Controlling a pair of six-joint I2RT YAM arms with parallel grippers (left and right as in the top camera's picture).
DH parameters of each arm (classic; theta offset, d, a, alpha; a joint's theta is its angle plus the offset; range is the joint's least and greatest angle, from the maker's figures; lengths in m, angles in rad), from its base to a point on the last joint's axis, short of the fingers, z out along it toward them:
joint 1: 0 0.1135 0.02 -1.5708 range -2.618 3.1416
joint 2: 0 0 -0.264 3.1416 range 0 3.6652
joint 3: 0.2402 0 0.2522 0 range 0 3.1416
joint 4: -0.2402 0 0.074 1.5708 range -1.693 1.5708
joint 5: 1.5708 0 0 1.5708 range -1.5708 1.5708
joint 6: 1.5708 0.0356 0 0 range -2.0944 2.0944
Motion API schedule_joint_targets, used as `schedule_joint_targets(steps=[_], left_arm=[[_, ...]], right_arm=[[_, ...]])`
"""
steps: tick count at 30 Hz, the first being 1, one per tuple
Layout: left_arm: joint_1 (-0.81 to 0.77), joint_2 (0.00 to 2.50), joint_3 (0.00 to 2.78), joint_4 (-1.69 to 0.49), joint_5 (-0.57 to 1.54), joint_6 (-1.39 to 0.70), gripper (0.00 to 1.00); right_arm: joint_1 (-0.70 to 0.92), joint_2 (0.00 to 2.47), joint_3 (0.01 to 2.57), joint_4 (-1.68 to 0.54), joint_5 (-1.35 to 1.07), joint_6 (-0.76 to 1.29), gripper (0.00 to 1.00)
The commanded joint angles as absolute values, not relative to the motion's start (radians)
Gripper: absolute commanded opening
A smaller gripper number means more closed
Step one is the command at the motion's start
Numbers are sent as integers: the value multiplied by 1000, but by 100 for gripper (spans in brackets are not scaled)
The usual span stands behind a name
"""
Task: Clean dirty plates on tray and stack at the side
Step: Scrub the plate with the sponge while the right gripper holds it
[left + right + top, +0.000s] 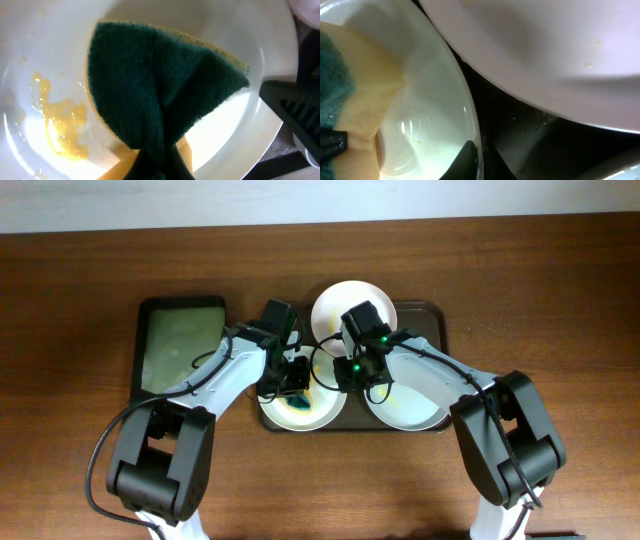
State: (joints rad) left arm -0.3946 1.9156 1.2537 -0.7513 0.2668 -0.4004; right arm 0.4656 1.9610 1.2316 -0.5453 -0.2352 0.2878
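Note:
Three white plates lie on the dark brown tray (433,313): one at the back (338,300), one front right (415,412), one front left (305,415). My left gripper (297,385) is shut on a green-and-yellow sponge (160,90) and presses it onto the front left plate (30,60), beside a yellow smear (62,132). My right gripper (479,161) is shut on that plate's right rim (470,120); it also shows in the overhead view (340,370). The back plate (545,50) fills the top of the right wrist view.
A smaller black tray with a greenish inside (180,345) stands to the left of the brown tray. Bare wooden table (560,300) lies to the right and in front. The two arms meet over the middle of the tray.

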Motion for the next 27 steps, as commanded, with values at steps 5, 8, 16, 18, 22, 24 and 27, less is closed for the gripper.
schedule_joint_targets(steps=[5,8,16,18,22,24,27], left_arm=[[-402,1919,1059,-562,63,-459,0],[-401,1919,982,-519,-161,-459,0],[-401,1918,992,-538,-426,-458,0],[-401,1918,1012,-558,-432,-458,0],[-398,1918,1052,-601,-481,-455,0],[-398,1918,1078,-633,-499,-455,0],[-398,1906,1124,-677,-498,-455,0]], right_arm=[[464,1968,1243,-535,-224,290,8],[464,1968,1243,-538,-224,290,8],[464,1968,1243,-550,-223,289,4],[464,1968,1243,-552,-223,289,4],[464,1968,1243,-559,-201,289,4],[464,1968,1243,-564,-189,289,4],[464,1968,1243,-564,-189,289,4]])
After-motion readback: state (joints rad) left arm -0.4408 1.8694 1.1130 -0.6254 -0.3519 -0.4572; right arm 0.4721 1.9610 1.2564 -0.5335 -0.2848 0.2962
